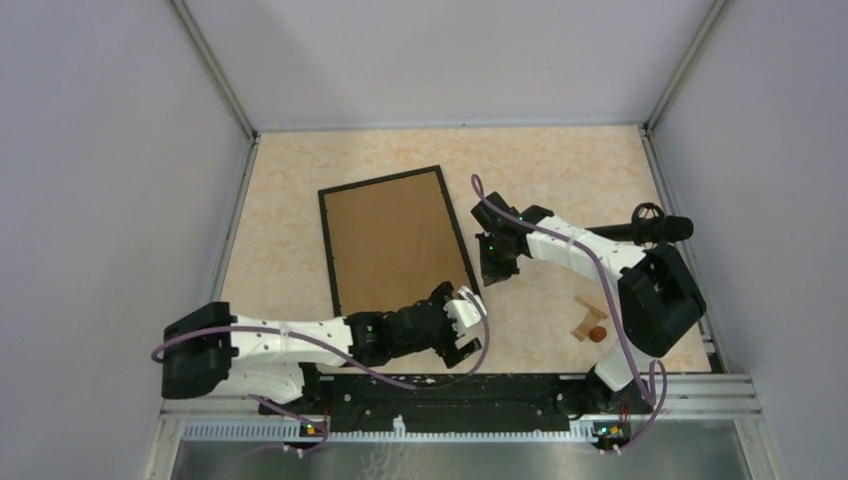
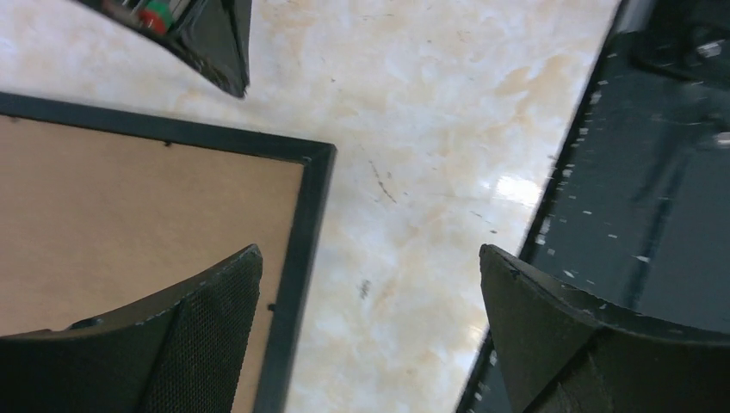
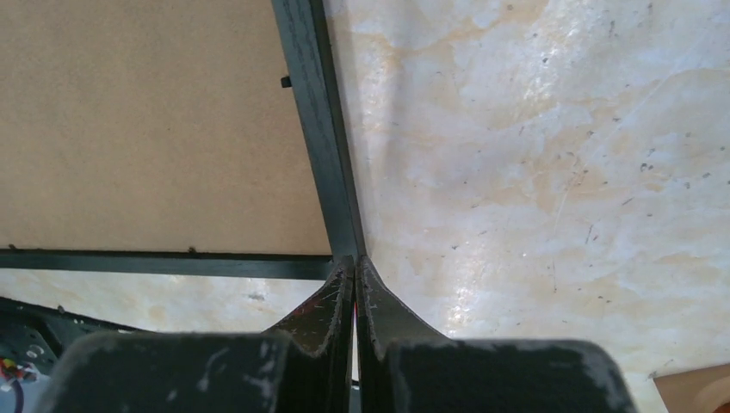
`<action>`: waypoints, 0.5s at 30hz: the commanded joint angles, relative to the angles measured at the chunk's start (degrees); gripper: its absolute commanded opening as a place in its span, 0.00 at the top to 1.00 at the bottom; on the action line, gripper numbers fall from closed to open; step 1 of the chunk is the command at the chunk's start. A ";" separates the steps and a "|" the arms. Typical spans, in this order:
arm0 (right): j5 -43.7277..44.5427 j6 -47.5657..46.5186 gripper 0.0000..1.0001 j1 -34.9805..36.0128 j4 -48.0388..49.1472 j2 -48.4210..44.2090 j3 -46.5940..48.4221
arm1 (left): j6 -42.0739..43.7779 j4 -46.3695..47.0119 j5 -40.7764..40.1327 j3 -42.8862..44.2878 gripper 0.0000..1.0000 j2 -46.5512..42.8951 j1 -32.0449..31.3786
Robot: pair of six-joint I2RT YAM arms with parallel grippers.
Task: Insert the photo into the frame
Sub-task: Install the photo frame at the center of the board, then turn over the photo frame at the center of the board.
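Lying flat, the thin black rectangular frame [image 3: 319, 129] encloses matte brown backing [image 1: 395, 240].

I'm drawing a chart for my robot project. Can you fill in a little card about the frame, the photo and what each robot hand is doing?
frame: lies flat on the table, brown board showing inside a thin black border
photo: not seen in any view
left gripper: open, above the frame's near right corner, holding nothing
right gripper: shut, tips at that same corner, nothing seen between them
other things: wooden piece and small orange ball, to the right of the frame
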 commanded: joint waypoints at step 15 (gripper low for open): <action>-14.70 -9.98 0.44 -1.65 6.19 -0.61 -6.24 | -23.14 -11.08 -7.80 1.30 0.01 -10.42 8.93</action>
